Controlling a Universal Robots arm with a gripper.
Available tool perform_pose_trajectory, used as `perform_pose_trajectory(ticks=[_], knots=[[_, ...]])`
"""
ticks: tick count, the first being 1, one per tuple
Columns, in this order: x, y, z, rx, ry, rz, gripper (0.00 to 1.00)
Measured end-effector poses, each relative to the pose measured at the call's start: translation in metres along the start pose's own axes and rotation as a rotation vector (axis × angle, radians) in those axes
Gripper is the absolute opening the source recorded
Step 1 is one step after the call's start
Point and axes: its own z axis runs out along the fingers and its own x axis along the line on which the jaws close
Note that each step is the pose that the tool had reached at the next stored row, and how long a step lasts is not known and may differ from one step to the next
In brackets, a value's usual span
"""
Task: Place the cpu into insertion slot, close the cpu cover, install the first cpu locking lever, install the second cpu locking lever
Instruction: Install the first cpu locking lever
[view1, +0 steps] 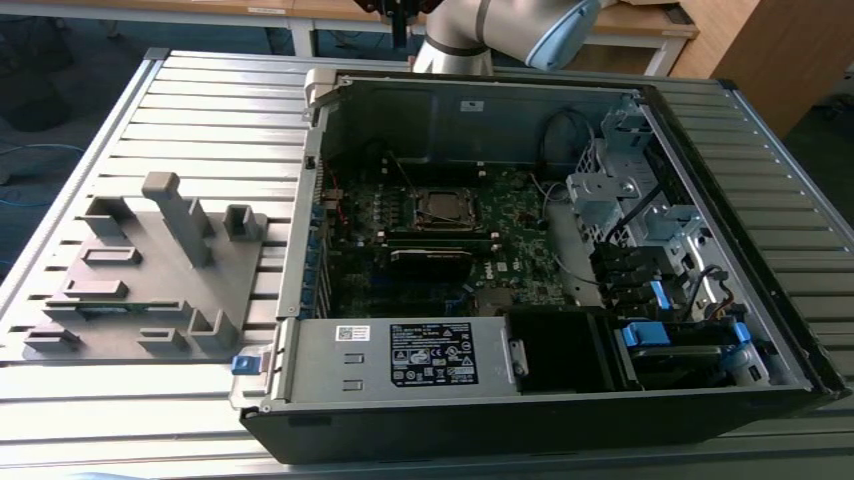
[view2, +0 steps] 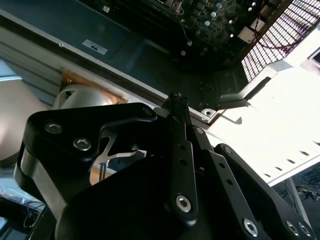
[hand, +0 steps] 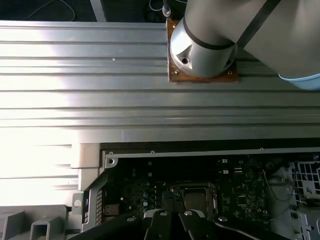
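While the gripper (view2: 176, 102) hangs well apart from the slot (view1: 445, 208) — fingers (view2: 175, 135) pinched narrow, nothing seen held — cpu placing seems pending; it needs square alignment.

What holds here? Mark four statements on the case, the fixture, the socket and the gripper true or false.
1. The computer case lies open on the slatted table. True.
2. The grey fixture stands at the exterior view's right of the case. False: it stands at its left.
3. The insertion slot sits on the motherboard inside the case. True.
4. The gripper rests on the insertion slot. False: it hangs above the case, apart from the slot.
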Motion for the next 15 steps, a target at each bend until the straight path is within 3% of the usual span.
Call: perform_pose_trajectory(ticks=[4,10,15], knots=[[0.0003,-0.0009,0.0037,0.0125,0.0000,0.002,0.11],[0.0004,-0.0015,0.0060,0.0394,0.0041,0.010,0.11],[0.0004,-0.0015,0.0060,0.0399,0.0041,0.009,0.11]])
